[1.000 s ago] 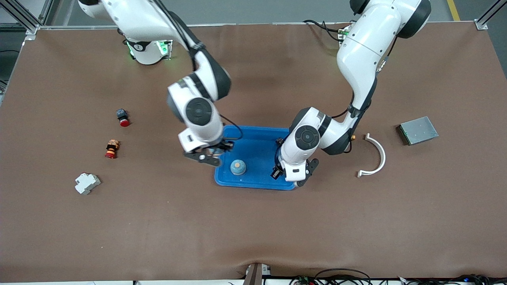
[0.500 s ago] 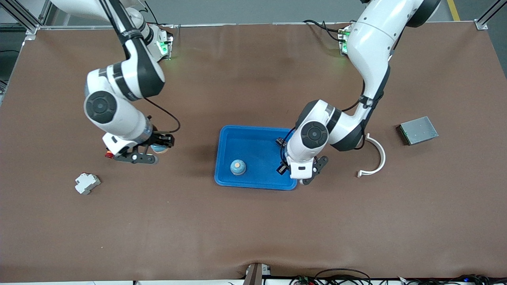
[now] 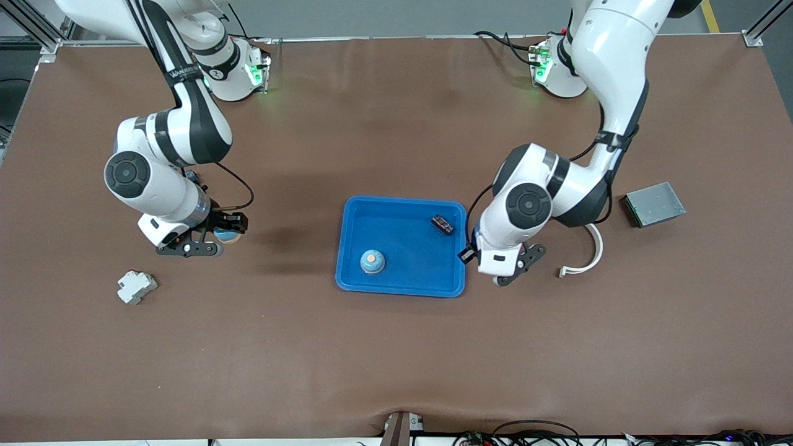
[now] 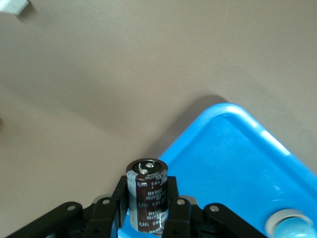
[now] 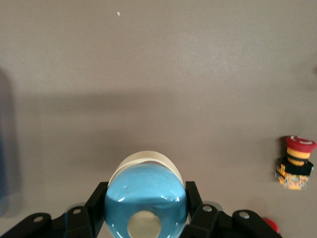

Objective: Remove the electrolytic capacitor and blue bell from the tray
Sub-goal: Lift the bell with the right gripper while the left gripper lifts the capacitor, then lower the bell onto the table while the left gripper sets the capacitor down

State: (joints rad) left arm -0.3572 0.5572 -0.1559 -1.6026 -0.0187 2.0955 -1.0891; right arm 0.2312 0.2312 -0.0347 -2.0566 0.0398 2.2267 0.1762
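My right gripper (image 3: 226, 235) is shut on a blue bell (image 5: 146, 201) with a cream button. It holds the bell over bare table toward the right arm's end, apart from the blue tray (image 3: 403, 286). My left gripper (image 3: 469, 255) is shut on a dark brown capacitor (image 4: 147, 196), upright between the fingers, over the tray's edge (image 4: 198, 134) at the left arm's end. A second blue bell (image 3: 372, 262) stands in the tray, and it also shows in the left wrist view (image 4: 293, 228).
A small black part (image 3: 442, 224) lies in the tray. A white block (image 3: 136, 287) lies nearer the front camera than my right gripper. A red-topped button (image 5: 296, 162) stands beside that gripper. A white arc (image 3: 588, 251) and a grey box (image 3: 655, 204) lie toward the left arm's end.
My right gripper carried its bell from the tray's edge out toward the right arm's end. My left gripper moved from over the tray to its edge, uncovering the small black part.
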